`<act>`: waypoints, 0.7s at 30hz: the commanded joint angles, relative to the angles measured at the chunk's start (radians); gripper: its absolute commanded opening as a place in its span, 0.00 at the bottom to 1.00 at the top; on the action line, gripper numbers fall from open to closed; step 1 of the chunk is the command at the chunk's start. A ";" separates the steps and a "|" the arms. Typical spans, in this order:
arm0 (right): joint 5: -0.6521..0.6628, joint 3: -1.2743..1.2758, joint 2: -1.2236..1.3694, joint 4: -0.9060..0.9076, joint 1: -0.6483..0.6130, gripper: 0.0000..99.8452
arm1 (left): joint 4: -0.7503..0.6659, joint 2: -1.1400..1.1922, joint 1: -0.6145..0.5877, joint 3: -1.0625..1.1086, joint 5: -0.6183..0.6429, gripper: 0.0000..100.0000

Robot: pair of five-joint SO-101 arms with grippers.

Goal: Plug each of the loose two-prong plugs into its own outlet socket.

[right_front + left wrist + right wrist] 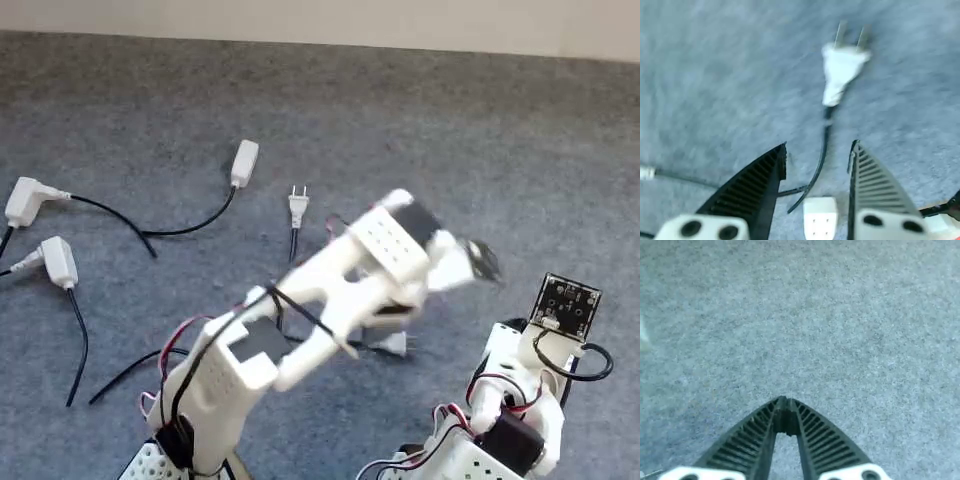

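Observation:
A white two-prong plug [842, 66] on a black cord [820, 157] lies on the grey carpet, prongs pointing away from my left gripper [818, 146]. That gripper is open and hangs above the cord just short of the plug, holding nothing. From above, the left arm [330, 290] stretches across the middle; one plug [298, 206] lies beyond it and another plug [395, 345] just beneath it. Three white outlet sockets [243, 162] [22, 200] [58, 261] lie on black cords at the left. My right gripper [786, 407] is shut over bare carpet.
The right arm [515, 395] stays folded at the lower right corner. Black cords [190, 228] trail across the left and middle of the carpet [480, 130]. A pale wall strip runs along the far edge.

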 commanded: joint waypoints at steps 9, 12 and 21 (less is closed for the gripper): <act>0.038 -0.127 0.038 0.001 -0.314 0.01 | 0.012 -0.283 -0.754 -0.143 0.279 0.17; 0.038 -0.231 0.182 0.038 -0.432 0.01 | 0.014 -0.383 -0.915 -0.091 0.192 0.17; 0.264 -0.719 0.931 0.272 -0.819 0.01 | -0.169 -0.536 -1.293 0.424 -0.186 0.18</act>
